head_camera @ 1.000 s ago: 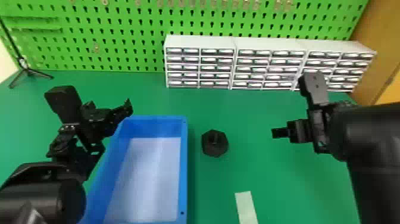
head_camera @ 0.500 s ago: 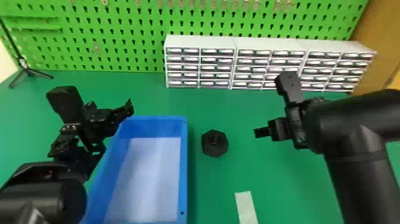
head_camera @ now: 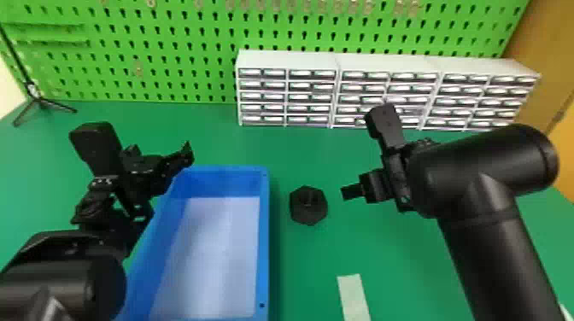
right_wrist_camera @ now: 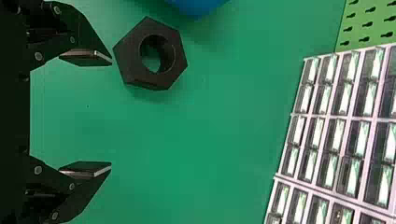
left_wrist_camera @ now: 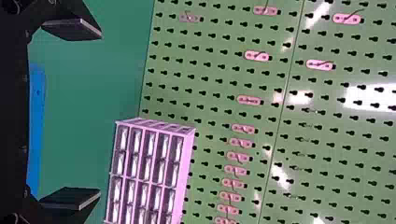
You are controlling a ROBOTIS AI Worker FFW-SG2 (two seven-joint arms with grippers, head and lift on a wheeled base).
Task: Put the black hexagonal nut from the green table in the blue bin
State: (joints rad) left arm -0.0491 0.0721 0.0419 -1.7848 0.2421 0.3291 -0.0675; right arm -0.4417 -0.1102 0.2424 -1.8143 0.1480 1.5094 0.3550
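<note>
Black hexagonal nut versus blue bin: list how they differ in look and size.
The nut is black; the bin has blue walls.
The nut is six-sided with a round hole through it; the bin is a roughly rectangular, open-topped container.
The nut is small, while the bin is far larger.
Both sit on the green table.

The black claw [right_wrist_camera: 86, 113] stands partly open above the green tabletop [right_wrist_camera: 210, 140]. Near one fingertip lies a black hexagonal nut [right_wrist_camera: 131, 70], between claw and blue bin [right_wrist_camera: 194, 5].
</note>
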